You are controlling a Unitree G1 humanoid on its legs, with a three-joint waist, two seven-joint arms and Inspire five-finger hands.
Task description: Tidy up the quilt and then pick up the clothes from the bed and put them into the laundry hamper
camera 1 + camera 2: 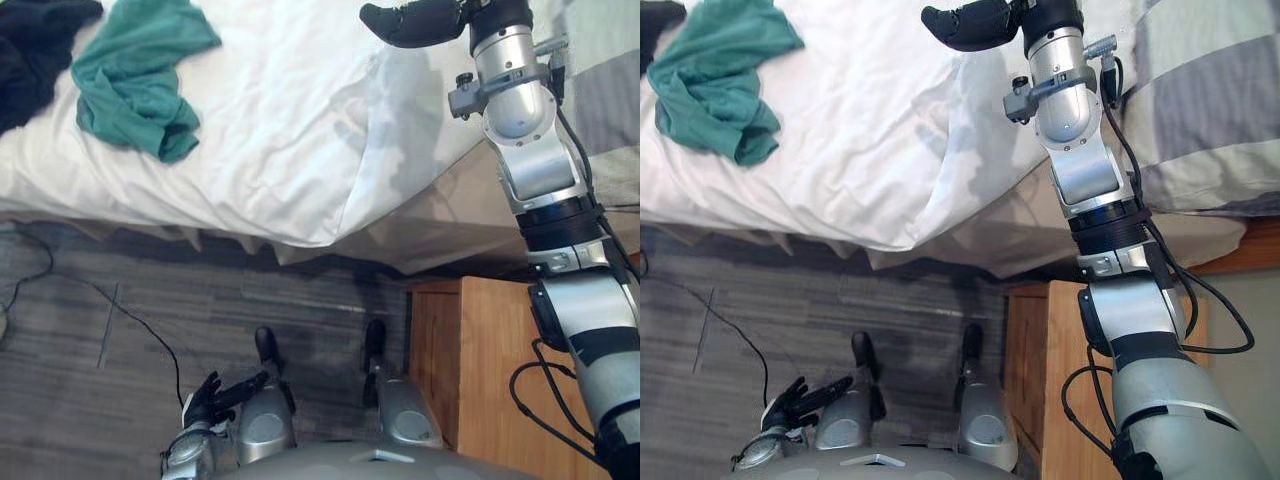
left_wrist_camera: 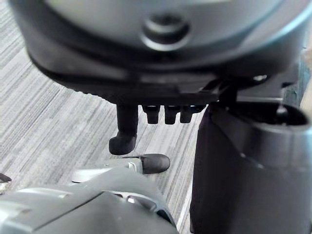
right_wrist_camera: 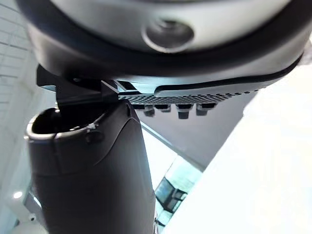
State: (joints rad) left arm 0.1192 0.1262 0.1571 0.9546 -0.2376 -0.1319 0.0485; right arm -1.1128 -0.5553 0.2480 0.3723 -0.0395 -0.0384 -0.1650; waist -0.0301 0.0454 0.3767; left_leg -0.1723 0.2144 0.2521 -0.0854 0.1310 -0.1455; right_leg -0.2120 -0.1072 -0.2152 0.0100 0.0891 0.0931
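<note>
Bed (image 1: 290, 120) mid stretch open for a reach. Green top (image 1: 135, 80) & dark garment (image 1: 30, 50) crowd bed's left end; nightstand (image 1: 480, 380) blocks floor at bed's right front.

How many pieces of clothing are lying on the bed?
2: a crumpled teal garment on the white quilt at left, and a dark garment beside it, cut by the frame's edge. More may be hidden.

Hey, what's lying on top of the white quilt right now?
A crumpled teal garment and, beside it at the edge of view, a dark garment lie on the white quilt. Whatever sits beneath the quilt's folds is covered.
</note>
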